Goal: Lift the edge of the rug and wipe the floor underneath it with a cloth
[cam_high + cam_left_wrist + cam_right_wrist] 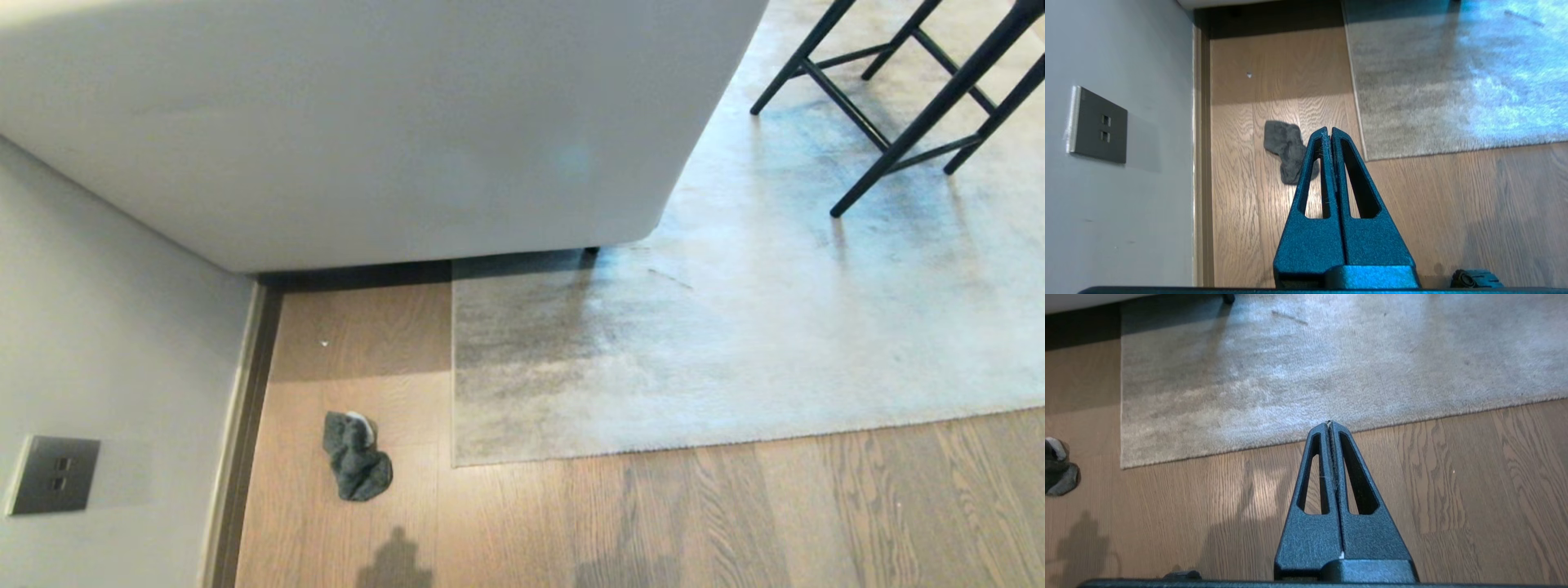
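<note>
A pale grey mottled rug [735,327] lies flat on the brown wood floor [735,523]. Its square corner [455,462] and near rug edge [735,437] rest on the planks. A crumpled dark grey cloth [356,457] lies on the floor left of that corner, close to the wall. Neither arm shows in the head view. In the left wrist view my left gripper [1329,130] hangs shut and empty above the floor, with the cloth [1286,149] just beyond its tips. My right gripper [1329,424] is shut and empty too, high over the rug edge [1249,448]; the cloth [1059,473] is off to one side.
A large white rounded furniture body [367,122] overhangs the far end of the rug. A grey wall [106,343] with a dark socket plate [53,475] and a skirting strip [245,441] runs along the left. Black chair legs [898,106] stand on the rug at far right.
</note>
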{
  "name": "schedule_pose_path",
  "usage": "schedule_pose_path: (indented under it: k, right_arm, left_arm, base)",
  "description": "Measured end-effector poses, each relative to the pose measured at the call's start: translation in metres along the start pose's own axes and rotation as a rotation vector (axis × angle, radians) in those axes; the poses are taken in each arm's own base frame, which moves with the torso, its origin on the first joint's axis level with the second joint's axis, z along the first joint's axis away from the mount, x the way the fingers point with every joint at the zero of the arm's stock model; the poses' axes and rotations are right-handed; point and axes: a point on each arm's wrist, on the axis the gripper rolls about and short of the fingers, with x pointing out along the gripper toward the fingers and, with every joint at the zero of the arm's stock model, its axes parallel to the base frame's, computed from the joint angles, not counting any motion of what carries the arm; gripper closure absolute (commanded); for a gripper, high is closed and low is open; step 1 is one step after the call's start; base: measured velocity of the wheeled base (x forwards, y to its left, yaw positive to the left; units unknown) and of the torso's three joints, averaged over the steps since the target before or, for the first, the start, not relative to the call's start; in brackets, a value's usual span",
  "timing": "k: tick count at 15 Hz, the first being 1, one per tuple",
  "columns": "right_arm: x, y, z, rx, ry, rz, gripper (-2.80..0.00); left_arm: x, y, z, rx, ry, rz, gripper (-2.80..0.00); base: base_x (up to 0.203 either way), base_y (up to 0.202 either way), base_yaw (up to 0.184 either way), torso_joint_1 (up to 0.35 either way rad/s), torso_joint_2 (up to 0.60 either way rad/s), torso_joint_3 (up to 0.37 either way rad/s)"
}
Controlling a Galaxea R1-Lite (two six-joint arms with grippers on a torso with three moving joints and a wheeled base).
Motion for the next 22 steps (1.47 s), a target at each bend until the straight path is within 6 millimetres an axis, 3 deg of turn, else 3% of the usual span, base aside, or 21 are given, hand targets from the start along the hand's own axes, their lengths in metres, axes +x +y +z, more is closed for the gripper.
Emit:
schedule_pose_path:
  k: [22]
  right_arm:
    - [0.0000, 0.0000, 0.0001, 0.000, 0.000, 0.000, 0.00]
  left_arm:
    - [0.0000, 0.0000, 0.0000, 0.000, 0.000, 0.000, 0.00]
  base:
    - [0.000, 0.000, 0.000, 0.002, 0.00, 0.203]
